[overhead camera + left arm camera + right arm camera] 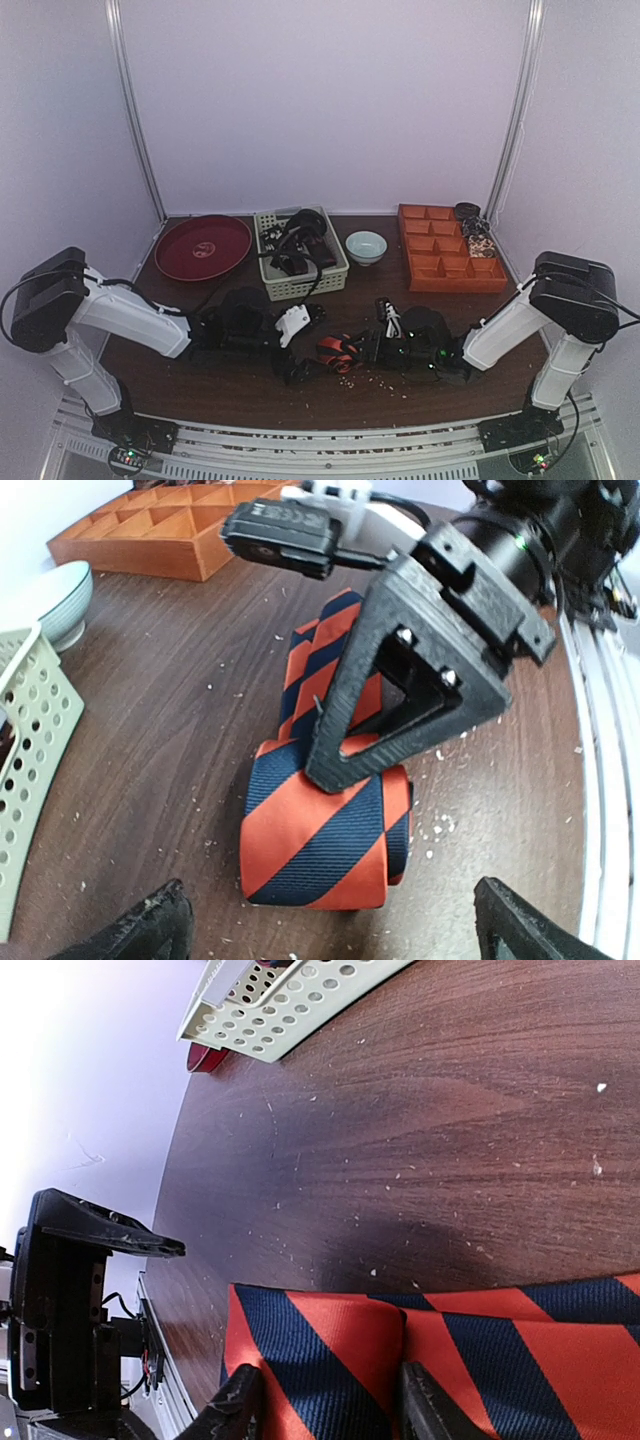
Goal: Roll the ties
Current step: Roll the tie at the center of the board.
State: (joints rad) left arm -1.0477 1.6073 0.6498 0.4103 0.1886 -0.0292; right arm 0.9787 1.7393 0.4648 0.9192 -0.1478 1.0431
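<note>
Rolling striped tie (320, 840): right gripper (320, 1405) half-closed, pinching it; left gripper (335, 920) wide open, empty. Next likely: left grips rolled end, winds in tail.

The left arm (130, 318) and right arm (500, 338) have white shells, black joints and black cables (12, 295). The right gripper (345, 765) has a black triangular finger (480, 692) with two silver screws (405, 636); a green light (520, 542) glows behind it.

**Striped tie (325, 830) lies loosely rolled**

The orange-red and navy tie is seen folded into a flat roll, its tail trailing away. It is pinched between the right fingers (235, 1405) and flanked by the wide-spread left fingers (150, 930). Dark ties (298, 245) are heaped well apart from both.
</note>
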